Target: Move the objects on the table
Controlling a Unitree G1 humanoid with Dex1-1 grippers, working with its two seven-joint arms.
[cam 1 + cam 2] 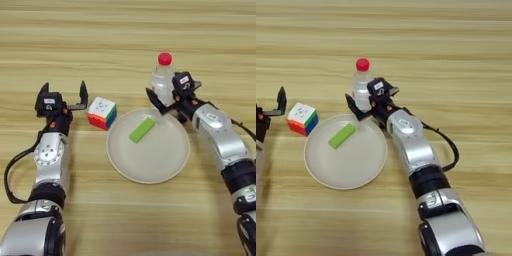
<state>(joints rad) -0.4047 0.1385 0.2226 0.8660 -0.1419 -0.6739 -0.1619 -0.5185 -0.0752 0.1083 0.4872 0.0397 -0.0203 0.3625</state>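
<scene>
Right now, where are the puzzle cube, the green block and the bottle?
puzzle cube (102, 113): left eye view, white top face.
green block (142, 130): left eye view, middle of its top, on the plate.
bottle (361, 86): right eye view, clear body below the red cap.

Both arms silver-grey w/ black joint bands & black cables; left tool (64, 95) & right tool (172, 95) black, orange screws, small white labels.

table (125, 45): light wood with long plank lines | puzzle cube (102, 112): white top, red, green and blue sides | block (142, 130): bright green | plate (150, 170): pale beige | bottle (162, 80): see-through with a red cap | gripper fingers (83, 92): black | arms: silver and black
</scene>
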